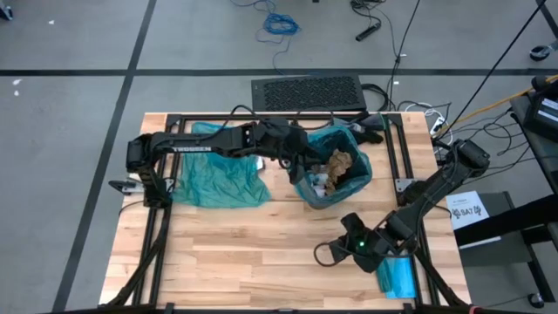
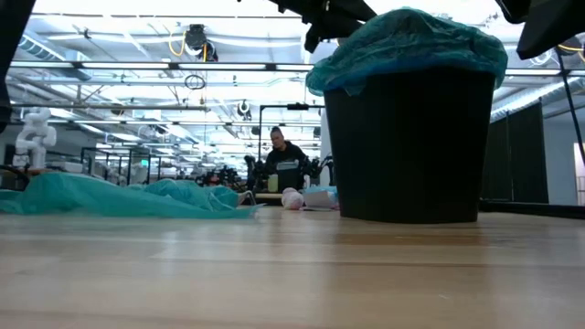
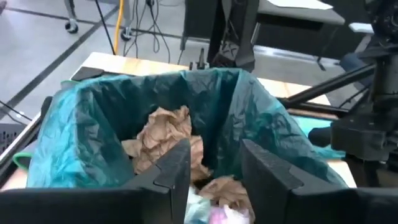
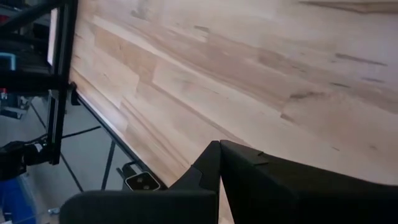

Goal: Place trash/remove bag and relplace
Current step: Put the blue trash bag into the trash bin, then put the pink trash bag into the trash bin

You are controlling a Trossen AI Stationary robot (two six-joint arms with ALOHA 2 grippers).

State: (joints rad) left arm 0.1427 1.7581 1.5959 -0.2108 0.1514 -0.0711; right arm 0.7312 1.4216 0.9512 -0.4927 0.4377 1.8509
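A black bin stands on the table, lined with a teal bag whose edge is folded over the rim. Brown paper wads and a white one lie inside the bin. My left gripper is open and hovers over the bin's left rim, fingers pointing into the opening. My right gripper is shut, well above bare wood near the table's near edge. One pale wad rests on the table beside the bin.
A second teal bag lies spread flat on the table left of the bin. A blue packet sits at the near right corner, and a black cloth at the far edge. A person sits beyond the table.
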